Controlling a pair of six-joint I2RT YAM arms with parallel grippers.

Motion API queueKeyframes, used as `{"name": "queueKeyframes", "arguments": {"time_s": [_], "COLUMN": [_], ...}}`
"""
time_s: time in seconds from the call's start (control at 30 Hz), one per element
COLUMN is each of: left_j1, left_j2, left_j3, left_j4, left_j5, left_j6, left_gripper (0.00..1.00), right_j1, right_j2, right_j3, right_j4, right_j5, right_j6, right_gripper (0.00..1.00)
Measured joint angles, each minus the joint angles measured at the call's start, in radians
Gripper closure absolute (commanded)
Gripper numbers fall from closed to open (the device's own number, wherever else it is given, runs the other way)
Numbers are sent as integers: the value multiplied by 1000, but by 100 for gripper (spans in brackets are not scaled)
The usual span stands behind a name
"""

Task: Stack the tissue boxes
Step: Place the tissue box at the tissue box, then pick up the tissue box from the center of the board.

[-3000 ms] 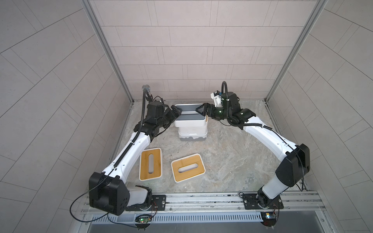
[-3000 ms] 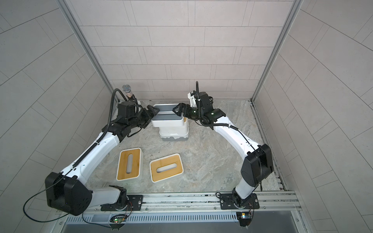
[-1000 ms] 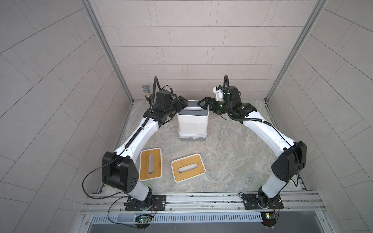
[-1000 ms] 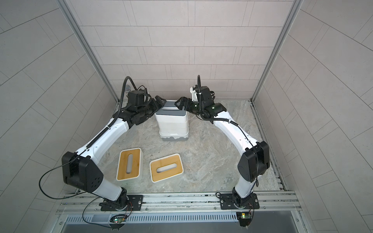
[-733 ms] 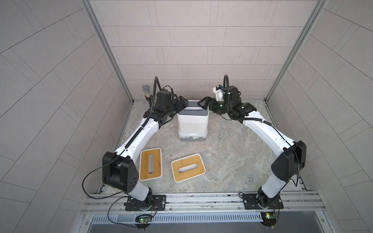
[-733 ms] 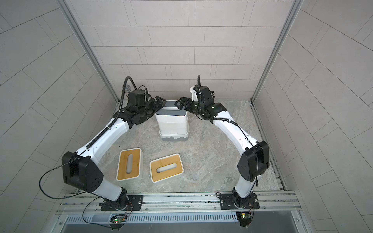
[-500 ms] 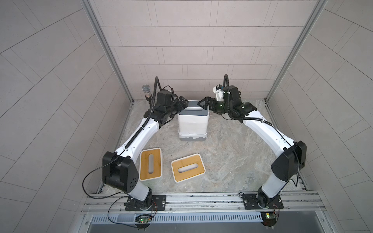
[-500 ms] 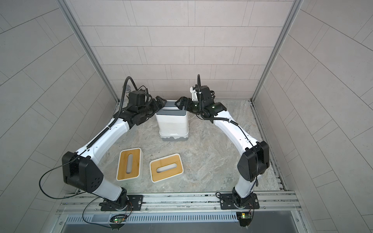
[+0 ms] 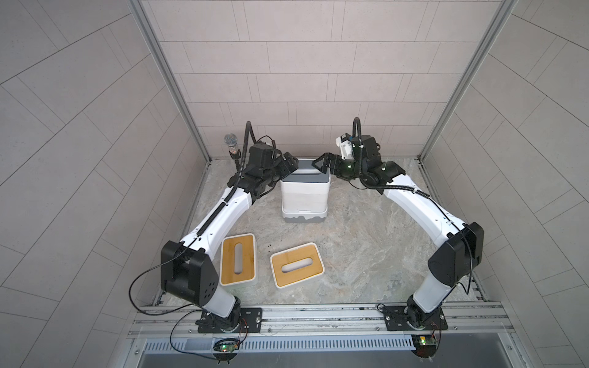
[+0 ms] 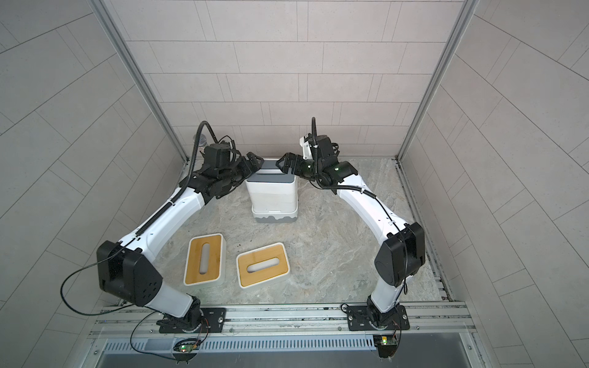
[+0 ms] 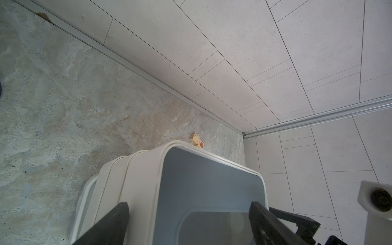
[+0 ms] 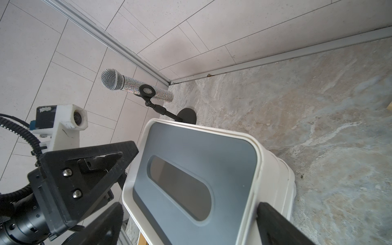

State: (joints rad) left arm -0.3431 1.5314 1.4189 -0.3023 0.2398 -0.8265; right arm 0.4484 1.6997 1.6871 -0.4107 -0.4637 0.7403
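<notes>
The stack of tissue boxes (image 9: 304, 197) is standing toward the back of the table (image 9: 366, 255). Its lowest box is showing a grey wavy base, and its top box (image 9: 307, 174) is wearing a grey lid with an oval slot. The left gripper (image 9: 290, 163) is reaching in at the stack's left end at lid height. Its fingers (image 11: 115, 222) are standing wide on either side of the top box, but whether they are pressing it cannot be told. The right gripper (image 9: 320, 163) is gripping the top box at the stack's opposite end, its fingers (image 12: 277, 227) spread fully wide around the lid. A bamboo-topped box (image 9: 238, 263) and a second bamboo-topped box (image 9: 297, 269) are lying flat in front of the stack, apart from it. A microphone (image 9: 230, 143) is standing behind the stack on the left arm's side. A small wooden block (image 11: 197, 141) is lying beyond the stack, toward the back wall.
</notes>
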Motion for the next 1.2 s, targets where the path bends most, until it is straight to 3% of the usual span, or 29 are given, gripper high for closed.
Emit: {"name": "queueKeyframes", "arguments": {"time_s": [0.53, 1.2], "left_j1": [-4, -2], "left_j2": [-75, 13], "left_j3": [0, 61], "left_j4": [-29, -49], "left_j5": [-16, 36], "left_j6": [16, 16], "left_gripper": [3, 3], "right_j1": [-27, -21], "right_j2": [-27, -26], "right_j3": [-1, -3], "right_j4": [-6, -5], "right_j5": [-3, -27], "right_j6": [-4, -3], "right_gripper": [0, 0]}}
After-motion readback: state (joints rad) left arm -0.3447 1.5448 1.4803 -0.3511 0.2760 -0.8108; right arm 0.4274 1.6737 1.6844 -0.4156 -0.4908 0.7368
